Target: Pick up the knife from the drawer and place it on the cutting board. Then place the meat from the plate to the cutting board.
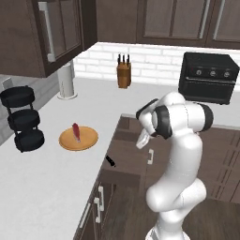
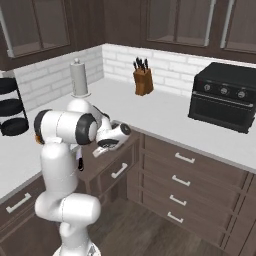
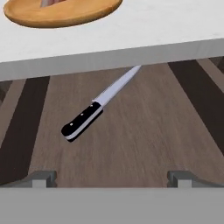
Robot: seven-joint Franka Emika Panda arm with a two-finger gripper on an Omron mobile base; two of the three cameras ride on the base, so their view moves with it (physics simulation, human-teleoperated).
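The plate [image 1: 78,139] with the meat [image 1: 76,132] is set on the white surface [image 1: 42,183]. The knife [image 3: 98,105] is seen lying diagonally in the open drawer [image 3: 131,144], under the released pincer [image 3: 111,179].

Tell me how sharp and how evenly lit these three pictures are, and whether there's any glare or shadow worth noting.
Left base view: soft, slightly grainy, flat light, no glare on the counter. Right base view: equally soft, with the drawer dim under the arm. Hand view: the knife is fairly crisp, its blade tip hidden under the counter edge; the fingers look blurred.
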